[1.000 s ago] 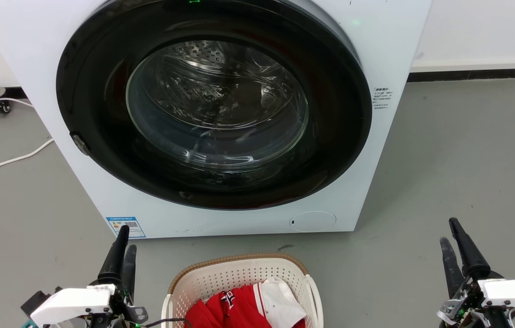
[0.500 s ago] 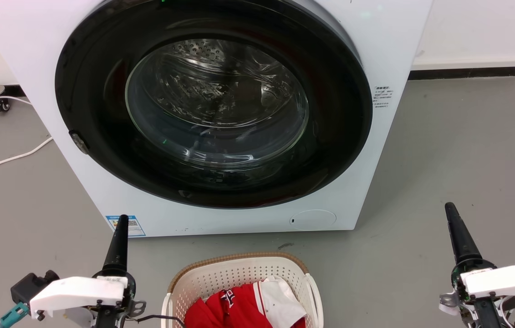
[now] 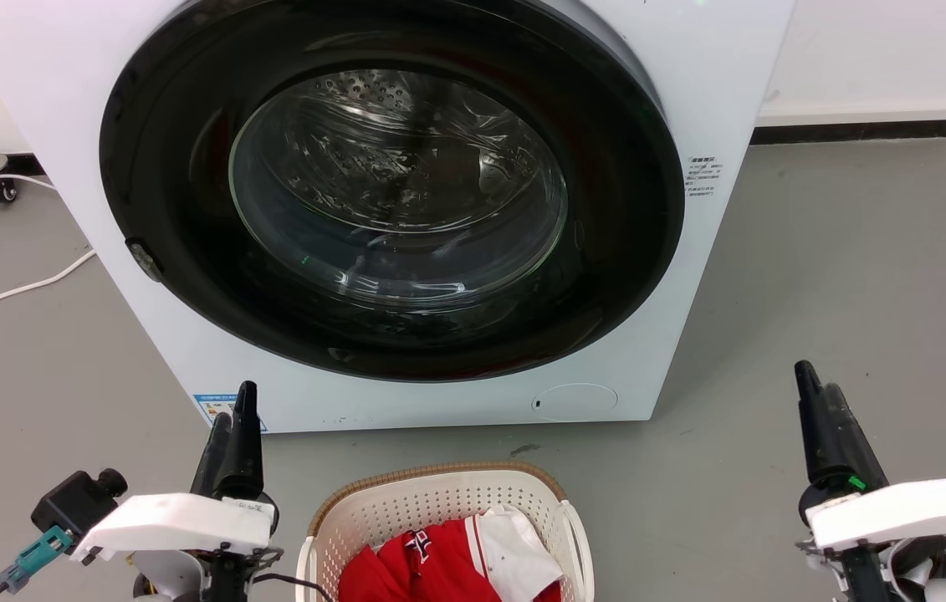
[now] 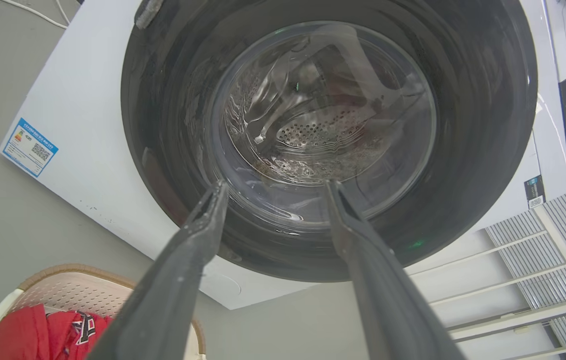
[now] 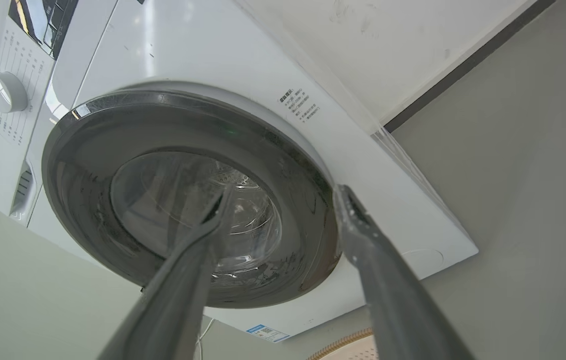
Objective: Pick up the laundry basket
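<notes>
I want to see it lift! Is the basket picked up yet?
Not yet. Done: nothing; the cream-white perforated plastic laundry basket, brown-rimmed, sits on the grey floor. In hand: left gripper and right gripper hover open on either side. Left: grasp its white handles, lift.

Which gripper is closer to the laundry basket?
Left. The left gripper hangs just off the left side of the laundry basket, a little ahead of it; the right gripper is much farther off to its right.

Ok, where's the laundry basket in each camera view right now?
Head view: laundry basket at bottom centre.
Left wrist view: laundry basket in the bottom-left corner.
Right wrist view: laundry basket rim sliver at bottom edge, right of centre.
Shared landmark: the blue label.
</notes>
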